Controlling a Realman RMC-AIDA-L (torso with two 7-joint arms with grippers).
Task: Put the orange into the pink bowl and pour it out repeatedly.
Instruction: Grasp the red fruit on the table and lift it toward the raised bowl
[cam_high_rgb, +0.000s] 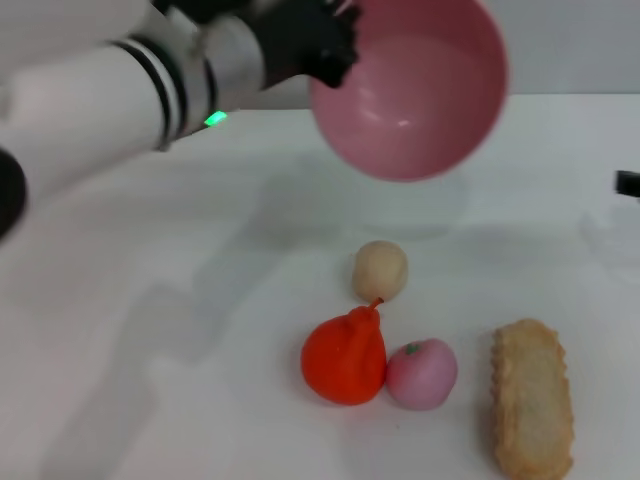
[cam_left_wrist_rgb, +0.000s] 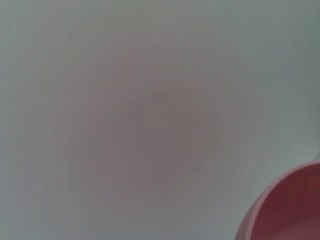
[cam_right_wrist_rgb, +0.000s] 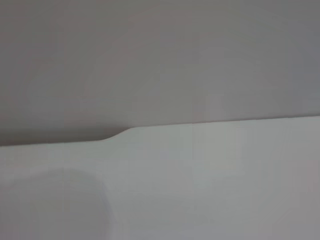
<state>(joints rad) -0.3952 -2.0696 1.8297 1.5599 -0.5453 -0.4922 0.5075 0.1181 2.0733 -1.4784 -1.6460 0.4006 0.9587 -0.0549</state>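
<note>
Orange (cam_high_rgb: 345, 358) sits poured out on the table (cam_high_rgb: 200, 330), left claw (cam_high_rgb: 325, 50) clamped on the tipped, empty pink bowl (cam_high_rgb: 410, 90) aloft, refill due next.

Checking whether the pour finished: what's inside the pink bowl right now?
Nothing: the bowl, tipped up in the left tool, shows a bare inside. The orange lies on the table.

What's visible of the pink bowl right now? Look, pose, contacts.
The pink bowl is round, deep, smooth and glossy, plastic by its look, with highlights inside. It is empty, lifted off the white table and tipped so its opening faces the head camera. The left gripper grips its rim on the robot's left side; nothing else touches it. It hangs above and behind the fruits, its shadow on the table below. The left wrist view catches only a rim edge.
</note>
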